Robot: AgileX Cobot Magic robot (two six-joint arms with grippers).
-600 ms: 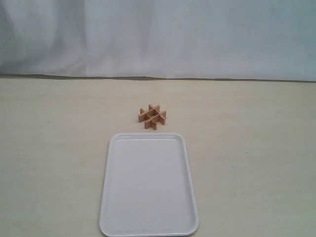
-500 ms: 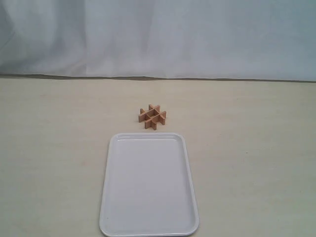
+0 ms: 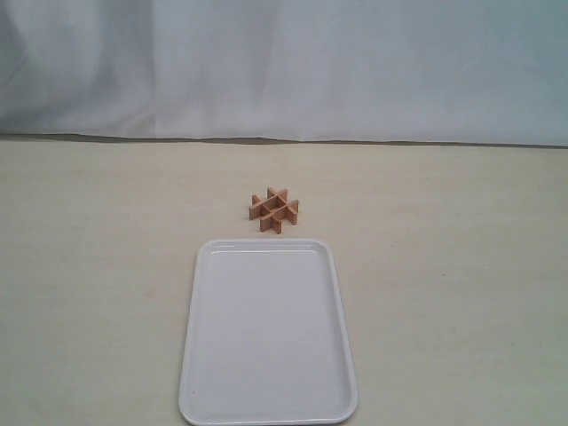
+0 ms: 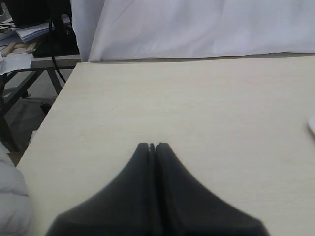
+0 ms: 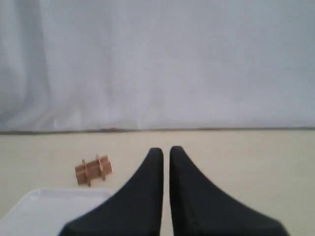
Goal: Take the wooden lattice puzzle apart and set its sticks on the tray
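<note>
The wooden lattice puzzle [image 3: 273,210] stands whole on the table, its four slats interlocked, just beyond the far short edge of the white tray [image 3: 266,333], which holds nothing. Neither gripper shows in the exterior view. In the right wrist view the puzzle [image 5: 93,170] lies well off to one side of my right gripper [image 5: 166,150], past a corner of the tray [image 5: 49,211]; the black fingers stand almost together with nothing between them. My left gripper [image 4: 153,145] is shut over bare tabletop, far from the puzzle, which is out of that view.
A white cloth backdrop [image 3: 284,71] hangs along the table's far edge. The left wrist view shows the table's side edge [image 4: 54,108] with a cluttered desk [image 4: 29,39] beyond it. A sliver of the tray rim [image 4: 311,125] shows there too.
</note>
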